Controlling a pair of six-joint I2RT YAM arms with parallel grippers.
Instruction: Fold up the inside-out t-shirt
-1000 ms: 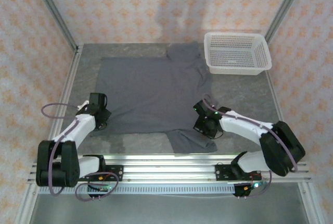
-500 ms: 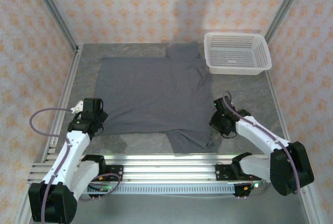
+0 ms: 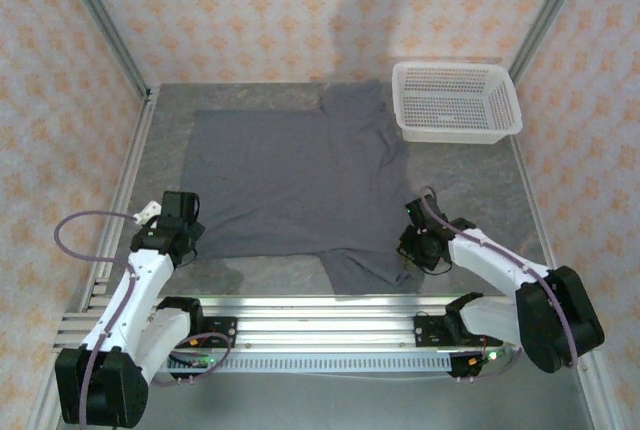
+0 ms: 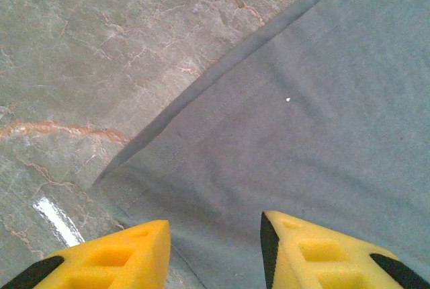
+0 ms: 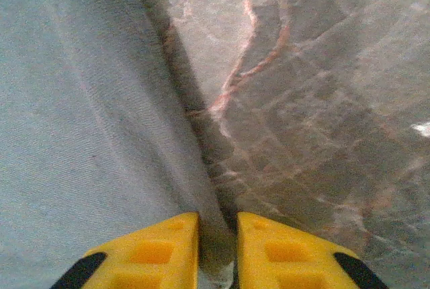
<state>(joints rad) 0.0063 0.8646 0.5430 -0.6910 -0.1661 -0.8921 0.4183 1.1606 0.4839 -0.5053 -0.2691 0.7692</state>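
In the past second I have moved both arms slightly apart at the t-shirt's near edge. My left fingers have spread and now stand open over the near-left corner, while my right fingers have closed almost together on the right edge of the near sleeve, which I judge they pinch. The t-shirt lies spread flat on the tabletop as before, no fold made, so I am only taking hold for the first one.

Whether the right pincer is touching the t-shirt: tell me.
Touching. In the right wrist view the right pincer is nearly closed, and the folded edge of the t-shirt runs down between its fingers.
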